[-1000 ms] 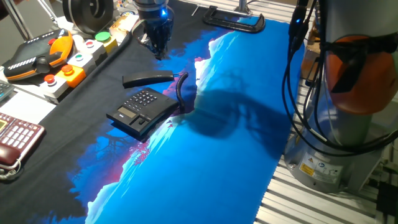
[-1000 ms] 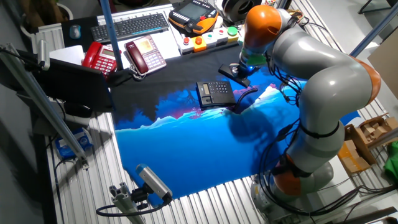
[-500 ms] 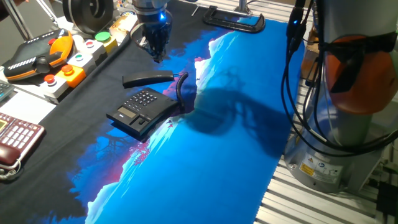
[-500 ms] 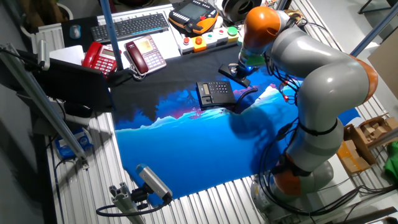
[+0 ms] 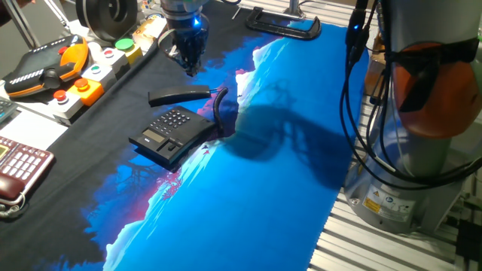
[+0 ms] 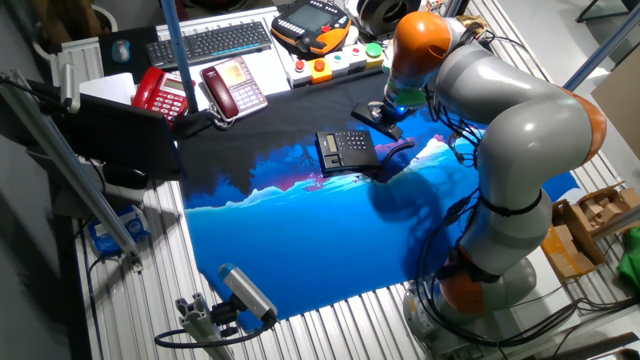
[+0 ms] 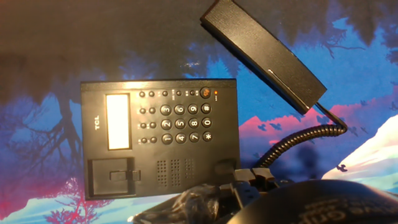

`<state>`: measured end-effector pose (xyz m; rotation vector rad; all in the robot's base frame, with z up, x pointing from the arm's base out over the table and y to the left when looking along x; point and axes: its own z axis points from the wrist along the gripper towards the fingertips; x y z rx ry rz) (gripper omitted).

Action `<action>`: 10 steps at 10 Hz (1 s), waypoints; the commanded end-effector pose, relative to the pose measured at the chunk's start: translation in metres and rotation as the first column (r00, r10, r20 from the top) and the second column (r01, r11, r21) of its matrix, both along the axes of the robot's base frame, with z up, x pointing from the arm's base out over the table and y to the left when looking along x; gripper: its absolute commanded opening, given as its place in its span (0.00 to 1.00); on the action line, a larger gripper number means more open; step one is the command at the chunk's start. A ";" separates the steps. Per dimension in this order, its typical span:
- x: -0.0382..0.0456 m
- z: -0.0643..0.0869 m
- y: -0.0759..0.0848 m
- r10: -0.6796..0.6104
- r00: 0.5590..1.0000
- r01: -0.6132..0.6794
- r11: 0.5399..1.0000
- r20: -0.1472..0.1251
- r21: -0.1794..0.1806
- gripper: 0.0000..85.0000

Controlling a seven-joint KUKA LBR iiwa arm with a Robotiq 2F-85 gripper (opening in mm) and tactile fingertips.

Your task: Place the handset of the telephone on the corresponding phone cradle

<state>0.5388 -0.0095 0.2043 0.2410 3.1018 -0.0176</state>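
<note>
The black telephone sits on the cloth where black meets blue, its keypad and display facing up. Its phone cradle is an empty channel beside the keypad. The handset lies flat on the cloth just behind the base, apart from it, and appears as a slim black bar in the hand view. A coiled cord runs from it toward the base. My gripper hangs above the cloth a little behind the handset, holding nothing. Its fingers look close together, but their gap is unclear.
An orange teach pendant and a button box lie at the back left. A dark red phone sits at the left edge. Two red phones and a keyboard lie beyond the cloth. A black clamp rests at the back.
The gripper has drifted very slightly to the left above the cloth. Handset and telephone have not moved.
</note>
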 end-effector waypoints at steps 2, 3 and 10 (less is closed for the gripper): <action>0.0001 0.000 -0.001 -0.036 0.999 0.036 0.999 -0.012 0.017 0.01; 0.0000 -0.001 -0.002 -0.057 0.998 0.057 0.998 -0.013 0.030 0.01; 0.0011 -0.013 -0.023 -0.194 0.981 0.194 0.981 -0.024 0.019 0.01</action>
